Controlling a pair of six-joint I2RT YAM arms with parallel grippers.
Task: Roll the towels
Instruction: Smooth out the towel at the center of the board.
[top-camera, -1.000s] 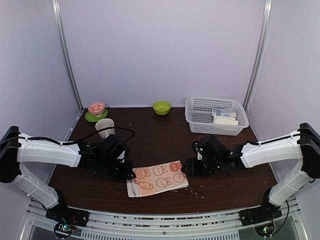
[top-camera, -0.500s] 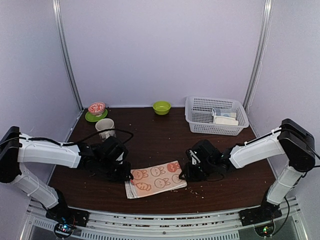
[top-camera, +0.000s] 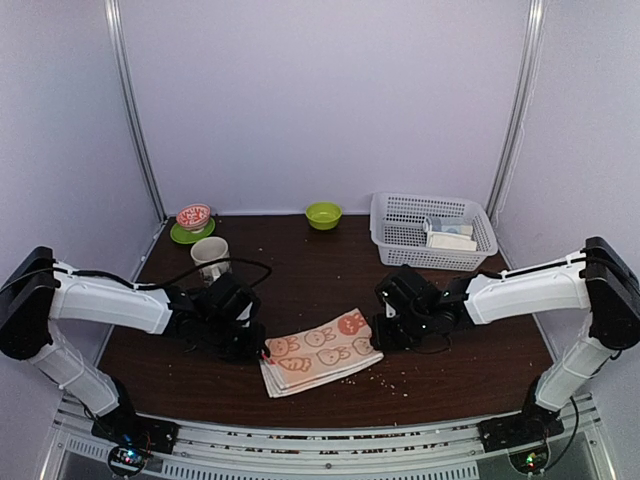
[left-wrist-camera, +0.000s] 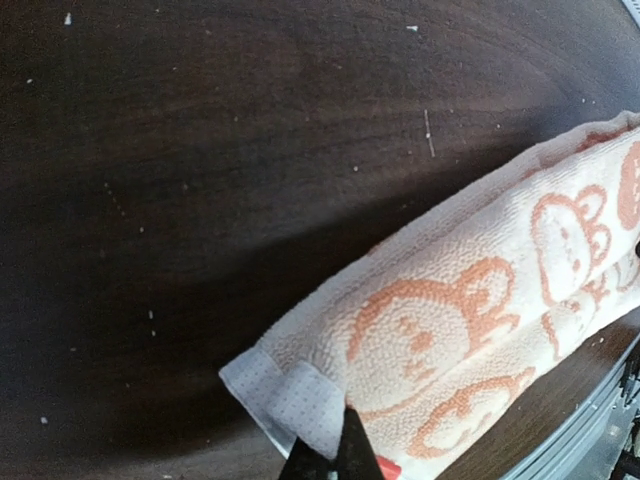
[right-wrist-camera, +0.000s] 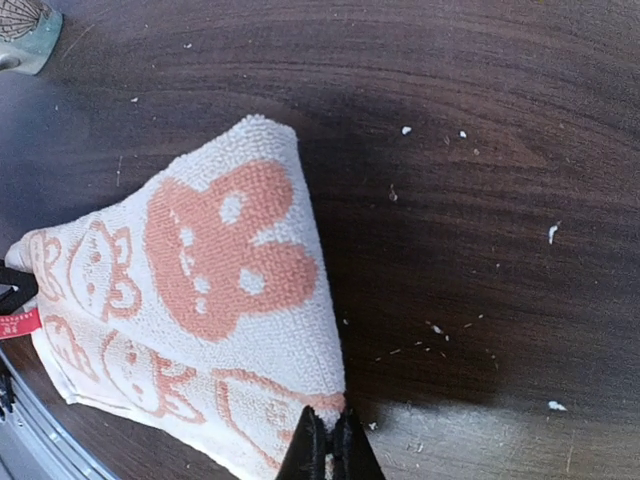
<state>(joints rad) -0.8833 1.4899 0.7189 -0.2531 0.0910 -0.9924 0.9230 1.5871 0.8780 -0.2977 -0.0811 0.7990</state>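
Note:
A cream towel (top-camera: 322, 350) printed with orange bunnies lies folded near the table's front edge. My left gripper (top-camera: 262, 352) is shut on its left end. In the left wrist view the black fingertips (left-wrist-camera: 352, 450) pinch the white hem of the towel (left-wrist-camera: 470, 310) beside a red tag. My right gripper (top-camera: 378, 340) is shut on the towel's right corner. The right wrist view shows that gripper (right-wrist-camera: 330, 445) pinching the corner, with the towel (right-wrist-camera: 220, 300) spreading away to the left.
A white mesh basket (top-camera: 400, 250) holding folded cloths stands at the back right. A green bowl (top-camera: 323, 214) sits at the back middle. A white cup (top-camera: 210, 253) and a red bowl on a green saucer (top-camera: 192, 220) stand back left. Crumbs dot the dark table.
My right gripper has shut on the towel's right corner. The towel's right end has shifted slightly right and toward the back. The left gripper keeps its hold.

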